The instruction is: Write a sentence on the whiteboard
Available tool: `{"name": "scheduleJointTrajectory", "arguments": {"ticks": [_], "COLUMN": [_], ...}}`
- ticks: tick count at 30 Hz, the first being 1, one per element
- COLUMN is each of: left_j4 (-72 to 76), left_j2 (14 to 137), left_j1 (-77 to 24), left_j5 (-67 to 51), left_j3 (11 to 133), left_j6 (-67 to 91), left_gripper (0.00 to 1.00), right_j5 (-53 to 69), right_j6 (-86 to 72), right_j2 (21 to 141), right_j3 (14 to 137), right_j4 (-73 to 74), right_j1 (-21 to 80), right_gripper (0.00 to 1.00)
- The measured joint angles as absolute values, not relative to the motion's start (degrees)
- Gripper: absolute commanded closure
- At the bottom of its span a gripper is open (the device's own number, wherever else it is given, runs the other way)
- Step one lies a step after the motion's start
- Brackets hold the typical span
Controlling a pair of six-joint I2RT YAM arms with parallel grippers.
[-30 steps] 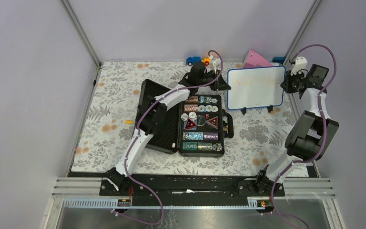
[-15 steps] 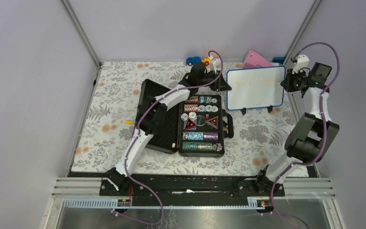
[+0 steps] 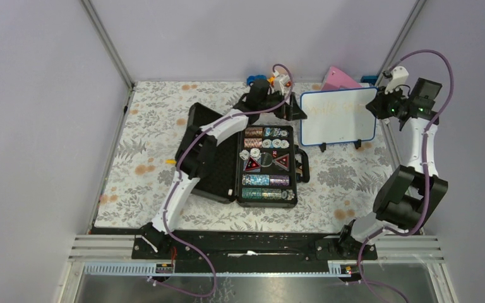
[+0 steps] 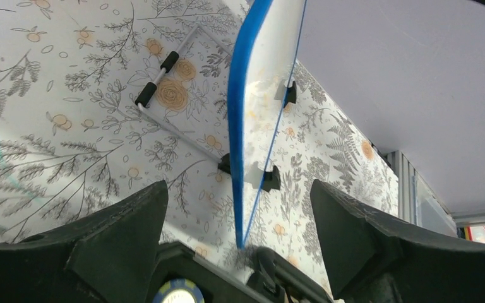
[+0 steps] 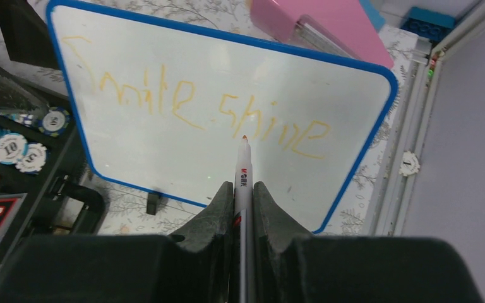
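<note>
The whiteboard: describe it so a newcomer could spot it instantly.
On the floral table, go to the far right corner, beside the open black chip case. The whiteboard stands there on two black feet; unlike the pink wedge behind it, it is white, blue-framed, with faint orange handwriting.

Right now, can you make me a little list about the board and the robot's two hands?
whiteboard: standing upright, far right side
sentence: orange, reads "Smile shine"
right gripper: shut on marker, tip aimed at whiteboard
left gripper: open, whiteboard's edge in the gap, untouched
chip case: open, left of whiteboard
</note>
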State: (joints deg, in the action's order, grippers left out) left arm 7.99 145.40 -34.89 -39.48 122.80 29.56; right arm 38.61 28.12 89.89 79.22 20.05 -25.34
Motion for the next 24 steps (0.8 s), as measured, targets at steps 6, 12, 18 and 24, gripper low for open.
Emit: {"name": "scheduleJointTrajectory", "arguments": {"ticks": [6, 12, 18, 24], "left_j4": [5.89, 8.08, 8.97, 5.89], "left_j2": [134.98, 125.71, 127.15, 131.41], "left_j1": [-31.70, -29.32, -29.45, -28.60], "left_j5": [-40.97, -41.91, -43.75, -46.04], "left_j3": [114.72, 106.54, 105.10, 110.02], "left_j6": [26.04, 22.92, 22.87, 22.96], "left_gripper": [0.17, 0.25, 0.29, 0.29], "right_j5": [38.76, 40.14, 40.34, 41.71], "right_j6": [27.16, 25.47, 22.96, 19.94], "right_j2": [87.07, 85.43, 85.43, 85.43], "right_j3": [77.80, 73.65, 68.10, 65.78], "right_j4": [21.02, 20.25, 18.15, 14.13], "right_j1": [-21.89, -18.96, -16.01, -15.09], "right_gripper": [1.00, 1.00, 1.00, 1.00]}}
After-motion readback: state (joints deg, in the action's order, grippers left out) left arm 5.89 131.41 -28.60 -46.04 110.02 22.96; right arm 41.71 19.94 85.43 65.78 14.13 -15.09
